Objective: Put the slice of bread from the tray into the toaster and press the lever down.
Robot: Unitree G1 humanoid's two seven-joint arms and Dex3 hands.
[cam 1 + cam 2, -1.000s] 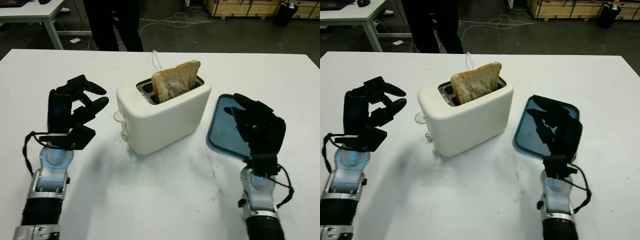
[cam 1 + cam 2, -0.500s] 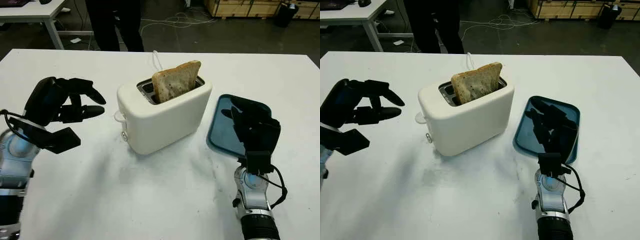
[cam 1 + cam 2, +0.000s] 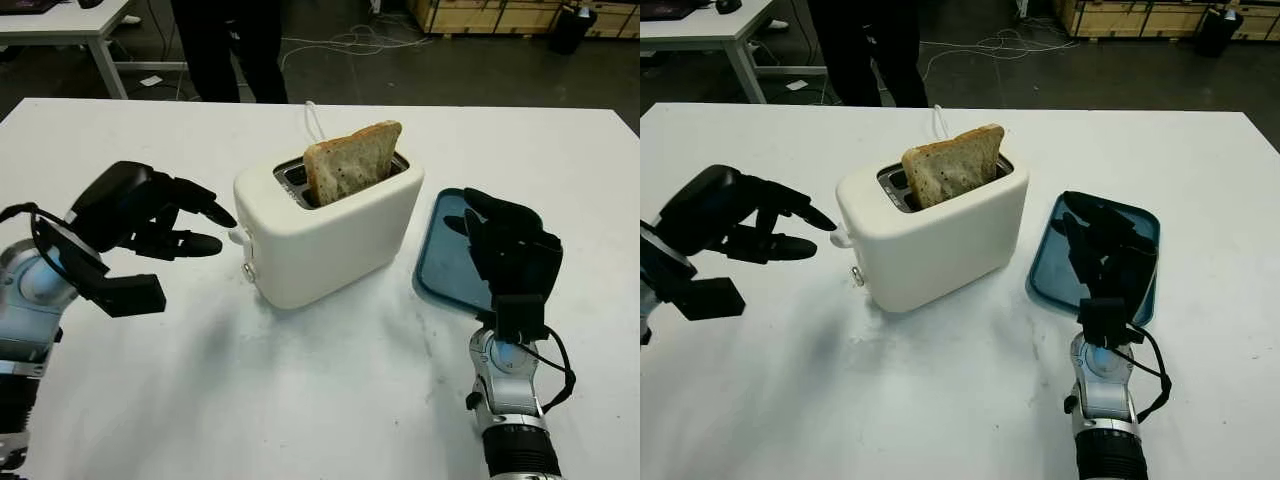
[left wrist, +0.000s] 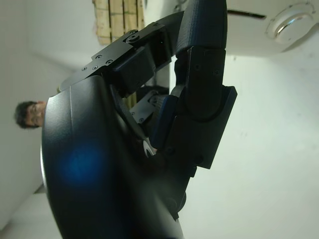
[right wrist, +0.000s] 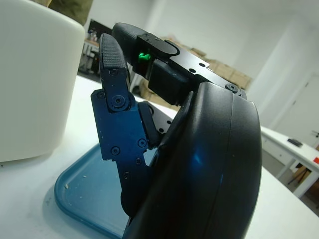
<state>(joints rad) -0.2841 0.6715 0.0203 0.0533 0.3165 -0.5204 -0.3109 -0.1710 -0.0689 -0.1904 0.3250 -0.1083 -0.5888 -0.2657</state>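
A white toaster (image 3: 330, 235) stands mid-table with the slice of bread (image 3: 350, 160) upright in its slot, its top half sticking out. The toaster's lever (image 3: 237, 236) is on the left end, above a small knob (image 3: 247, 270). My left hand (image 3: 200, 235) is open just left of that end, its fingertips (image 3: 225, 217) pointing at the lever and almost touching it. My right hand (image 3: 500, 235) is open and upright over the near part of the blue tray (image 3: 1050, 275), which lies right of the toaster with nothing on it.
A white cable (image 3: 315, 120) runs back from the toaster. A person's legs (image 3: 225, 45) stand beyond the table's far edge. Another table (image 3: 70, 25) is at the far left and wooden crates (image 3: 490, 15) at the far right.
My left hand has turned from upright and swung right, toward the toaster's lever end. My right hand has barely moved over the tray. The bread and toaster have not moved.
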